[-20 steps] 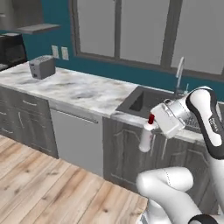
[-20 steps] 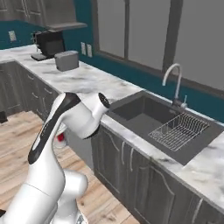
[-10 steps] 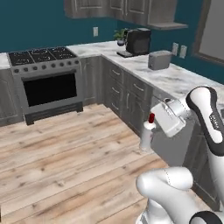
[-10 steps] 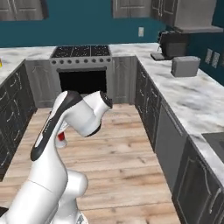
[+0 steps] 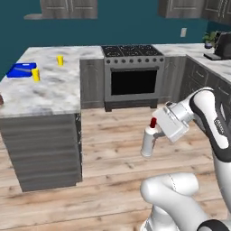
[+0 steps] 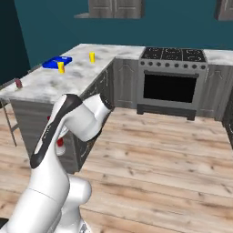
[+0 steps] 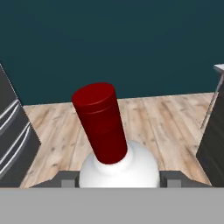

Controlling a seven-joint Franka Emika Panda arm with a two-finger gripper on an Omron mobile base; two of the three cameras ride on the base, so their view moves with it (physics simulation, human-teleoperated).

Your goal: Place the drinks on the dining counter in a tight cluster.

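My gripper is shut on a white bottle with a red cap and holds it in the air over the wooden floor, to the right of the dining counter. In the hand view the bottle sits between my fingertips, its red cap tilted up and to the left. A short dark maroon bottle stands at the near left end of the dining counter, and it also shows at the picture's edge.
Two yellow cups and a flat blue thing lie on the counter's far part. A stove with a dark oven door stands behind. Wooden floor lies open between island and stove.
The base has turned, so the whole view swung from the sink worktop past the stove to the island. The white bottle stays in my gripper as before.
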